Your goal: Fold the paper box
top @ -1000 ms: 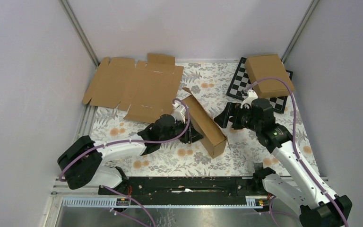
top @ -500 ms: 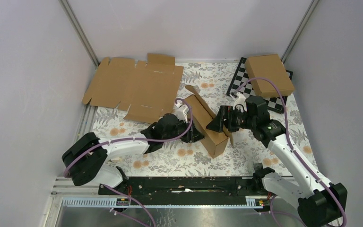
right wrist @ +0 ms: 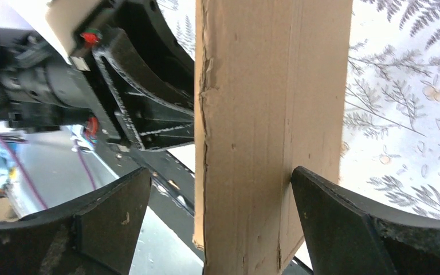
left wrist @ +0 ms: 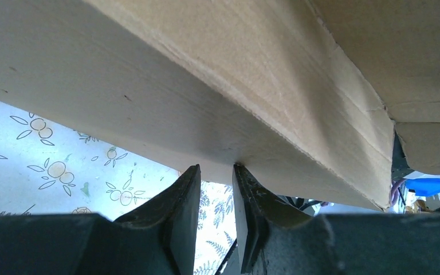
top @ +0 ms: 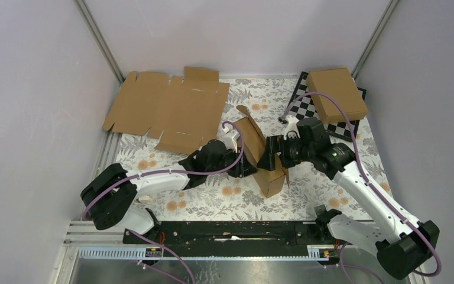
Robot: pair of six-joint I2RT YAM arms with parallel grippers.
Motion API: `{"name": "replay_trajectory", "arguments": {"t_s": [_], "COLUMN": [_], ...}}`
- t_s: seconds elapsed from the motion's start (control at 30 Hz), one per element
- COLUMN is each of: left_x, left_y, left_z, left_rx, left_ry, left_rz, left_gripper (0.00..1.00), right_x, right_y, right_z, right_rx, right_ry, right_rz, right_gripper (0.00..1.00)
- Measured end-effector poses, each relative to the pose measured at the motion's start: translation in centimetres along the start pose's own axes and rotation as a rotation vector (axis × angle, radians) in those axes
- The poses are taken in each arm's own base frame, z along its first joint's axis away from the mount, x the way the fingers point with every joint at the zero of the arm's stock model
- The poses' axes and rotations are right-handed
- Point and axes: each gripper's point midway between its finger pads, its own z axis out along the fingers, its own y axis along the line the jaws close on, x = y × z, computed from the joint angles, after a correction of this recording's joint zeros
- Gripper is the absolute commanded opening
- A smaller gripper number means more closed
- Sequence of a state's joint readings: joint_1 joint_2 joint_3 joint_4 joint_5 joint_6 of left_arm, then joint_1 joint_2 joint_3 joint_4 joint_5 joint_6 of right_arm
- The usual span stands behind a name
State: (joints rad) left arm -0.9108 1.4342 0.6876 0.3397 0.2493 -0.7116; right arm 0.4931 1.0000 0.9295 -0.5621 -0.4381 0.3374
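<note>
The paper box [top: 252, 141] stands tilted in the middle of the desk [top: 307, 189], one long side lifted, between the two arms. It looks about half done. Its long walls are raised into a shallow trough, but a flap at the far end sticks up loose, and the closing and tucking seem yet to be made.

The left gripper [top: 240, 161] meets the box from the left and the right gripper [top: 273, 155] from the right. To the far left lies a flat cardboard sheet [top: 165, 109]. To the far right another brown box [top: 337, 93] sits on a chessboard [top: 298, 103].

The top view gives the layout but hides the fingers. The left wrist view shows the left gripper [left wrist: 216, 167] with its jaws a narrow slit apart, holding nothing, tips pressed to the underside of the box [left wrist: 235, 86]. The right wrist view shows the right gripper [right wrist: 220, 172] spread wide around an upright wall of the box [right wrist: 269, 126]. Its right finger [right wrist: 344, 229] seems to touch the wall's edge and the other stands clear.
</note>
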Motion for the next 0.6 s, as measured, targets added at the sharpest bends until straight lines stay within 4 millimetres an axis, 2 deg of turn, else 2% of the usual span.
{"name": "replay_trajectory", "arguments": {"t_s": [0.37,0.53,0.6], "left_x": [0.2,0.1,0.0], "left_y": [0.2,0.1,0.1], "left_z": [0.4,0.5,0.5], "left_rx": [-0.004,0.003,0.001], "left_ry": [0.01,0.005,0.001], "left_rz": [-0.011,-0.019,-0.016], "left_gripper": [0.3,0.33,0.35], "right_x": [3.0,3.8,4.0], "right_y": [-0.7,-1.9,-2.4], "right_z": [1.1,1.7,1.6], "right_rx": [0.189,0.283,0.31], "right_ry": [0.145,0.197,0.204], "right_rz": [-0.119,-0.146,-0.15], "right_gripper": [0.99,0.88,0.68]}}
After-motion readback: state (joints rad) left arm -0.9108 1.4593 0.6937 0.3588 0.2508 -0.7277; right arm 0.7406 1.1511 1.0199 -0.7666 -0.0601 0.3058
